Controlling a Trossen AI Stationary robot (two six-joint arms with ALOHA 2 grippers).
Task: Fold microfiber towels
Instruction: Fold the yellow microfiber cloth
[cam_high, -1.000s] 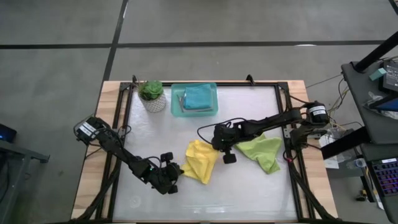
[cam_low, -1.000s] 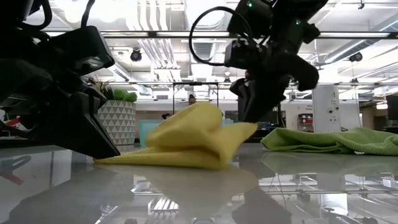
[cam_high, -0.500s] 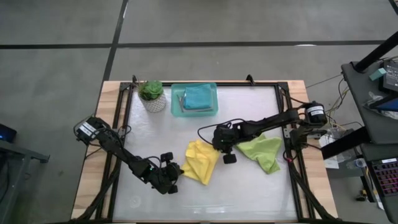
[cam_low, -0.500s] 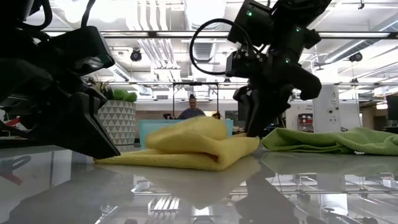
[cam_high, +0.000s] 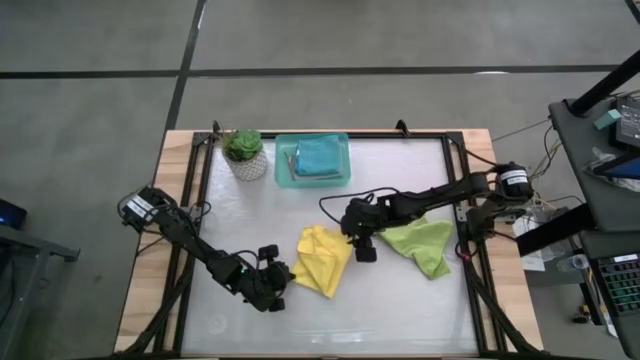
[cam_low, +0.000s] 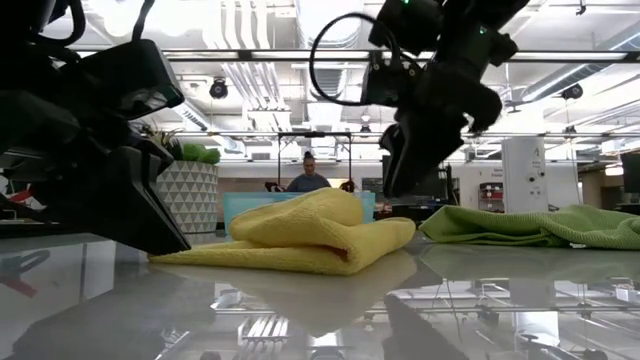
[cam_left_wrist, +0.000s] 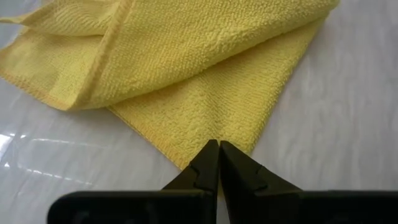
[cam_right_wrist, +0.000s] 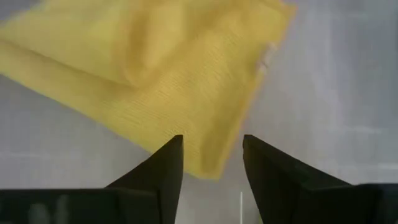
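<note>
Lying folded over itself near the table's centre, slightly toward six o'clock, yellow towel (cam_high: 322, 260) resting flat on the glossy table (cam_high: 400, 310). Hovering just at its three o'clock edge, right gripper (cam_high: 362, 247) standing released, fingers parted and empty; showing that gap plainly only in the right wrist view, with the yellow cloth's corner (cam_right_wrist: 211, 93) lying beyond the two dark fingers (cam_right_wrist: 158, 180). Sitting at the towel's eight o'clock corner, left gripper (cam_high: 272, 285) clenched; revealing only in the left wrist view the tips (cam_left_wrist: 219, 163) pressed together at the cloth's hem, cannot tell whether pinching fabric or merely touching it. Showing in the low view what the overhead one cannot: the yellow towel's (cam_low: 300, 235) doubled layers puffed up, right gripper (cam_low: 415, 150) raised clear above the surface, and a person (cam_low: 308, 175) in the room behind. Spreading crumpled at three o'clock of the right gripper, lime green towel (cam_high: 422, 243). Holding a teal-blue towel (cam_high: 320, 157) at twelve o'clock, teal tray (cam_high: 283, 165), with a potted plant (cam_high: 243, 152) beside it at nine o'clock. Blocking much of the low view's left side, left arm's dark bulk (cam_low: 90, 150).
</note>
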